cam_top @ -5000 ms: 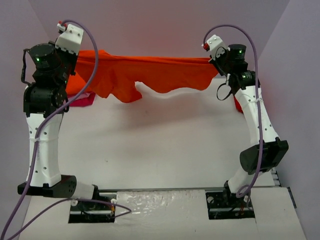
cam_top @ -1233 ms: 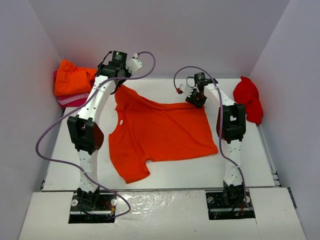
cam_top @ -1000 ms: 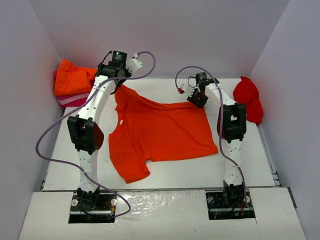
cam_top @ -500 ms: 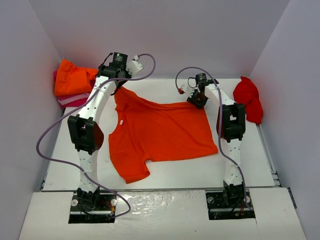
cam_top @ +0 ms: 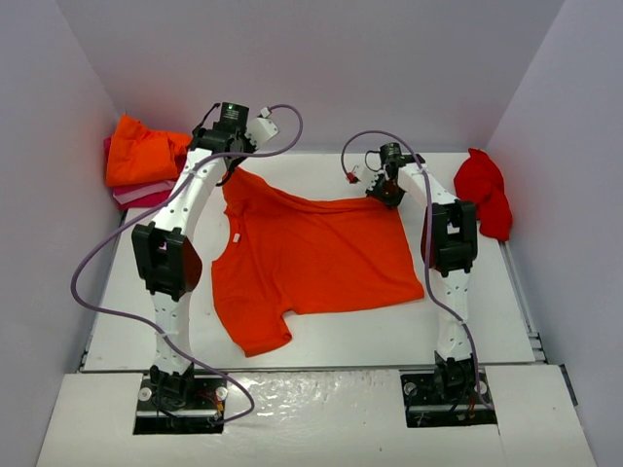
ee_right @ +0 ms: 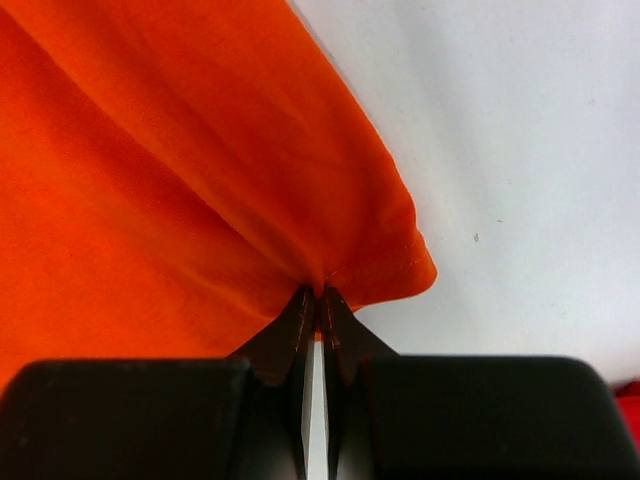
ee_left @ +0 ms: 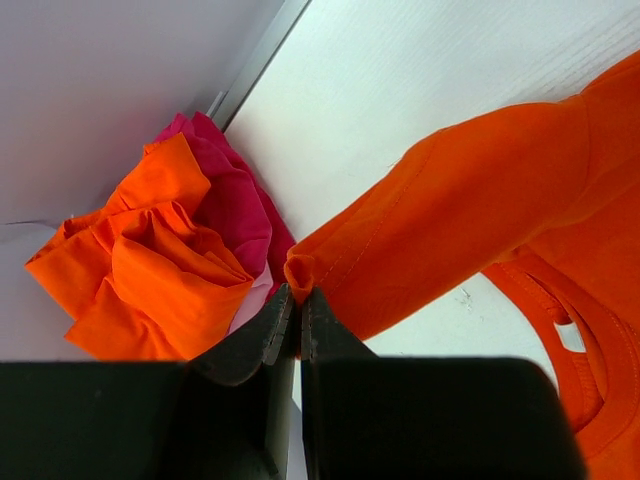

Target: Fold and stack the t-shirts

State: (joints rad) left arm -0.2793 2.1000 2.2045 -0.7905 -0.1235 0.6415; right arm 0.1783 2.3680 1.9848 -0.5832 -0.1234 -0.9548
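While both hands are clamped on its far edge, the orange t-shirt (cam_top: 311, 258) lies spread on the worktop (cam_top: 467, 311): collar to the left, hem to the right, one sleeve pointing near.

Left hand (ee_left: 297, 300) is closed on the far sleeve cuff, and that sleeve sits lifted off the surface. Right hand (ee_right: 318, 298) is closed on the far hem corner, with cloth bunched at the tips.

Step, as I read it: spreading is done and the first fold is about to start. Next move calls for carrying both pinched points toward the near edge together, low and at a matched pace. If they drift apart, the crease skews or the body drags.

The stack (cam_top: 141, 161) is at the far left: a loose orange tee on top of pink and magenta folded ones. The red t-shirt (cam_top: 484, 190) is crumpled at the far right, not yet handled.

Versus five seconds ago: the shirt hung in the air, stretched between my two raised hands. Now it's down flat and both arms reach over the far side, only the right hand low. Over the last second the top view barely changes.
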